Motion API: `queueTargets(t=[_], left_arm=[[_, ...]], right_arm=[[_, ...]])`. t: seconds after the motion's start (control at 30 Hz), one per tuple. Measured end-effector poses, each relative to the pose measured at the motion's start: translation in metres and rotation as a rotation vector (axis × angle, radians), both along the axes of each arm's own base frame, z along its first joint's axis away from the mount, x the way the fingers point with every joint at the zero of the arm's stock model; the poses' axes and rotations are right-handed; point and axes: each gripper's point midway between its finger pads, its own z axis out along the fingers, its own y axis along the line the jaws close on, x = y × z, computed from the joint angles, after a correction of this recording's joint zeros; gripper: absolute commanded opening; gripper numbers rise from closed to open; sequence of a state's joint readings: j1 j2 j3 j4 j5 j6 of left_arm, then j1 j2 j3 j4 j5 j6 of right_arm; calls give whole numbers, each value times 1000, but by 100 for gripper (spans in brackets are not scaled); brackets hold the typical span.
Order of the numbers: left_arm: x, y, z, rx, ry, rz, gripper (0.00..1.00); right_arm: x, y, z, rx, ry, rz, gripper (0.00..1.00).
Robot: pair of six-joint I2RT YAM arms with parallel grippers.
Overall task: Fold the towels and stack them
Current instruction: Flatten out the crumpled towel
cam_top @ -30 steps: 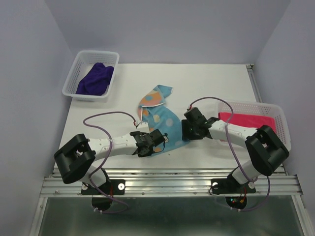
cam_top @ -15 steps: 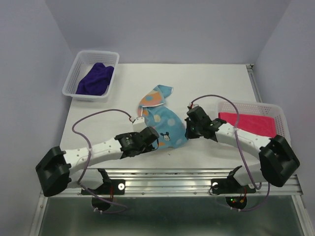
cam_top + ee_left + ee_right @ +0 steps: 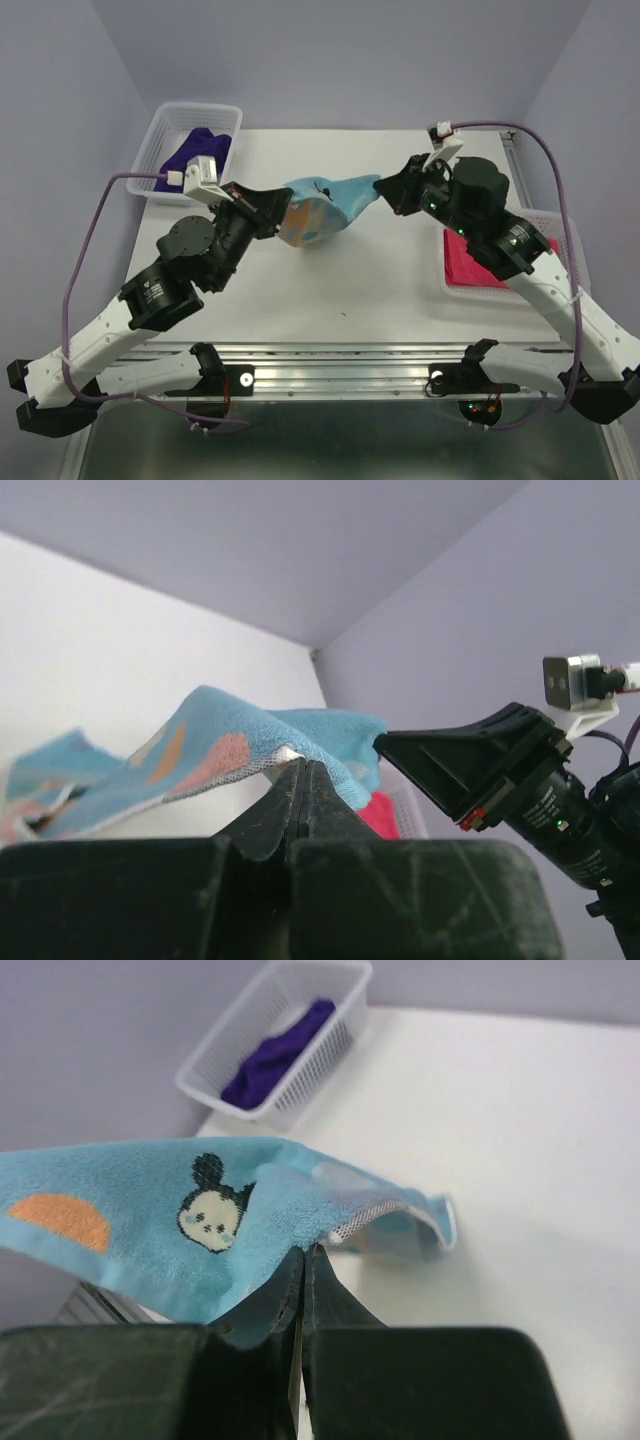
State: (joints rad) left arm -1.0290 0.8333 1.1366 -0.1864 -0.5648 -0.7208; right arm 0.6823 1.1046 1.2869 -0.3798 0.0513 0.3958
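Left jaws and right jaws are each clenched on one end of the blue towel [image 3: 330, 200], stretched in the air between them above the desk [image 3: 400, 290]. One second earlier, the towel lay crumpled on the desk.

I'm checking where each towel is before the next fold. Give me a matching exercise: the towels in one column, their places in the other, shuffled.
Towels:
1. light blue towel
2. purple towel
3. pink-red towel

Places:
A. in the far-left basket
B. in the right basket, partly under the right arm
C. stretched between the left gripper and the right gripper, both shut on it

Pairs: 1-C, 2-A, 3-B
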Motion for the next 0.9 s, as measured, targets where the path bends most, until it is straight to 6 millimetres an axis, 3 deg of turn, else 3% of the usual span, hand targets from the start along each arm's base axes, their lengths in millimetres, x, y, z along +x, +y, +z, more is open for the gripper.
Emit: queueTargets(t=[0.1,0.2,0.4,0.53,0.67,0.77,0.9], left_arm=[[-7,9,53,-52,-102,-15,0],[-18,13,84,-79,-171,-65,0],[-40,10,105,-97,-242,-182,0],[-51,9,112,-111,-267,-236,0],[-49,9,113,-112,-266,-225,0],[-38,11,105,-105,-246,-168,0],[-7,19,69,-46,-172,-8,0]], right_arm=[[-15,-2,56,68,-105,52,1],[-32,-3,98,123,-181,108,1],[-67,-5,133,186,-248,224,1],[-81,-10,141,210,-264,252,1],[-80,-14,142,213,-263,229,1],[-66,-17,132,200,-248,161,1],[-25,-20,97,131,-186,6,1]])
